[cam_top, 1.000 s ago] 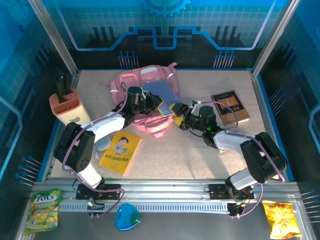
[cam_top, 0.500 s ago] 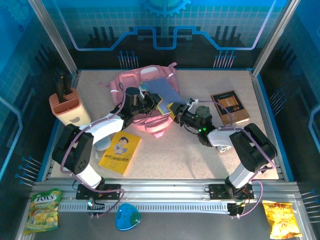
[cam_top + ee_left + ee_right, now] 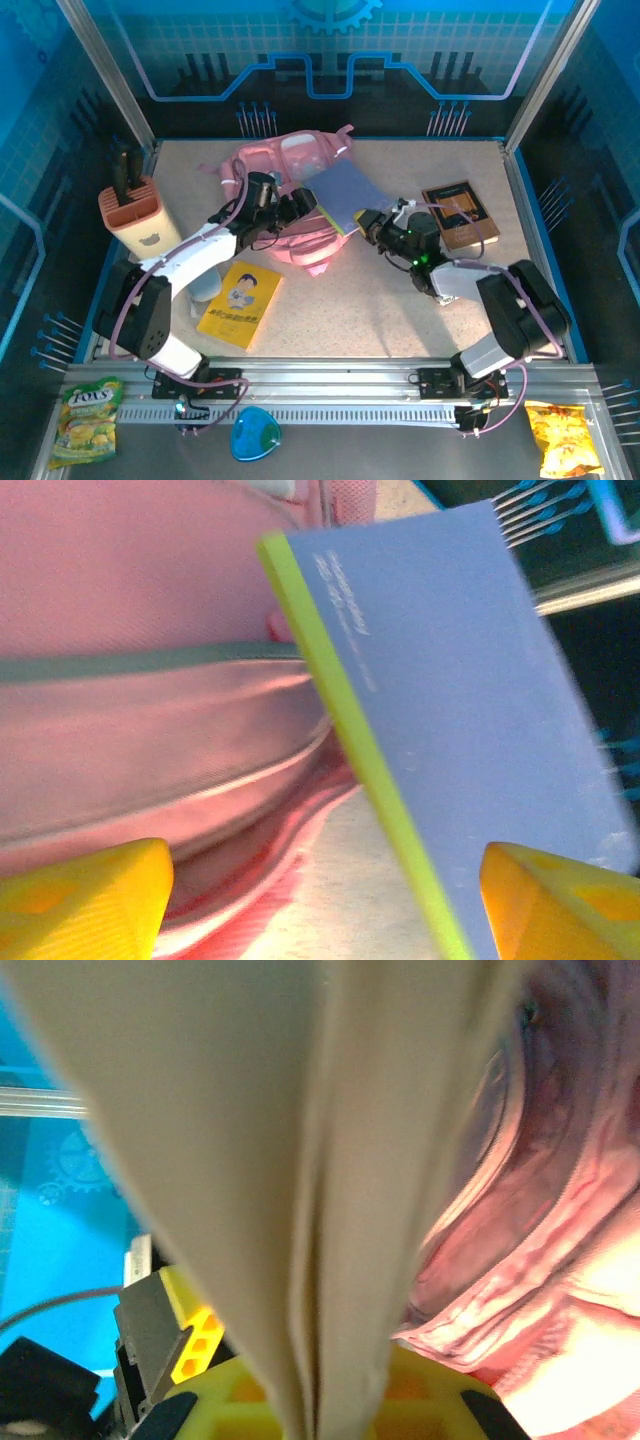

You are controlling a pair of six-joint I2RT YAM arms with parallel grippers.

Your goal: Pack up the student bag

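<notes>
The student bag (image 3: 285, 165), pink and soft, lies at the back centre of the table. A blue notebook (image 3: 346, 190) with a green spine leans over its right side. My right gripper (image 3: 367, 223) is shut on the notebook's lower right corner; in the right wrist view the pale page edges (image 3: 300, 1160) run between the jaws of my right gripper (image 3: 330, 1405), with the student bag (image 3: 520, 1210) beyond. My left gripper (image 3: 303, 207) stands open just left of the notebook. In the left wrist view my left gripper (image 3: 325, 900) holds nothing, its fingertips (image 3: 85, 895) flanking the notebook (image 3: 470, 680) and the student bag (image 3: 150, 730).
A brown book (image 3: 460, 213) lies at the right. A yellow booklet (image 3: 238, 303) lies front left, and a peach pen holder (image 3: 135, 215) stands at the left edge. Snack bags (image 3: 85, 418) (image 3: 565, 437) and a blue object (image 3: 255, 435) rest on the front rail.
My left gripper has opened and let go of the notebook, drawing slightly back. My right gripper has shut on the notebook, which now sits further right.
</notes>
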